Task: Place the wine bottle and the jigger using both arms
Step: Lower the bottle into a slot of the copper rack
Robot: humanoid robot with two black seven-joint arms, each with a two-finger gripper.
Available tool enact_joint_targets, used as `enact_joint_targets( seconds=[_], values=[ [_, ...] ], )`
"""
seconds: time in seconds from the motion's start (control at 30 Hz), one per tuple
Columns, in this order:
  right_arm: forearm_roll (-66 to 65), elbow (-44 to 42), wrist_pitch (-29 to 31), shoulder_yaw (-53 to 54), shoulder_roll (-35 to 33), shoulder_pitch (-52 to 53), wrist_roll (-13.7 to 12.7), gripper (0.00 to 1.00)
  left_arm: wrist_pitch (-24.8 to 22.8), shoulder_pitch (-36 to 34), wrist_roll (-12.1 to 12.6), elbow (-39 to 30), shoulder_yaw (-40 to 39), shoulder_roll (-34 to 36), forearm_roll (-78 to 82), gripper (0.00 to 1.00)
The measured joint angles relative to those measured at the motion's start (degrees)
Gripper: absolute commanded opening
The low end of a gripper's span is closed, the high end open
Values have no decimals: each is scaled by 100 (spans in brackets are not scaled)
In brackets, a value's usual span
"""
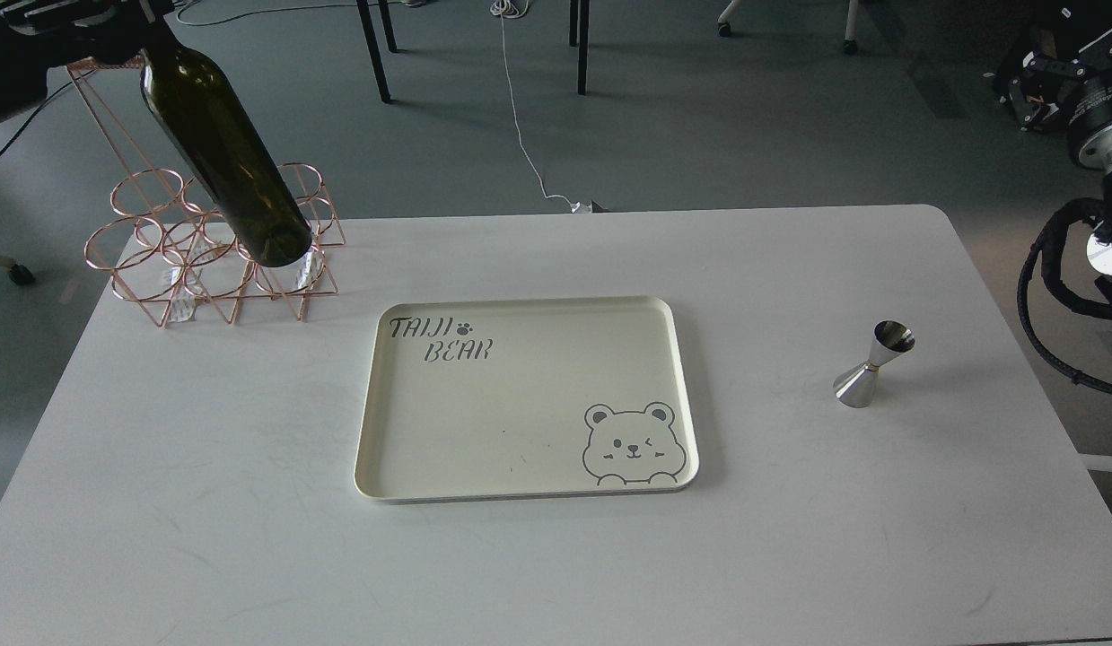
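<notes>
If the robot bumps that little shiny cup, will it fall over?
Probably. The jigger stands upright on a small flared base with a narrow waist, so a nudge could tip it. Its cone shape would likely roll in a curve. Polished metal looks slippery.

The left end effector (pixel 116 20), dark at the top-left corner, held the bottle (pixel 222 148) by its neck, tilted above the wire rack (pixel 161 260). The jigger (pixel 873 364) stood upright on the bench (pixel 789 538), right of the tray (pixel 520 489).
</notes>
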Motion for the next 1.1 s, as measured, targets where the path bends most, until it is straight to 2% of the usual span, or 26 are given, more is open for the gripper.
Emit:
enact_joint_targets(
  seconds=[0.3, 1.1],
  values=[
    [0, -1, 0, 0, -4, 0, 0, 97, -1, -262, -2, 199, 10, -43, 29, 12],
    [0, -10, 0, 0, 1, -9, 0, 97, 181, -285, 0, 582, 314, -353, 193, 12]
  ],
)
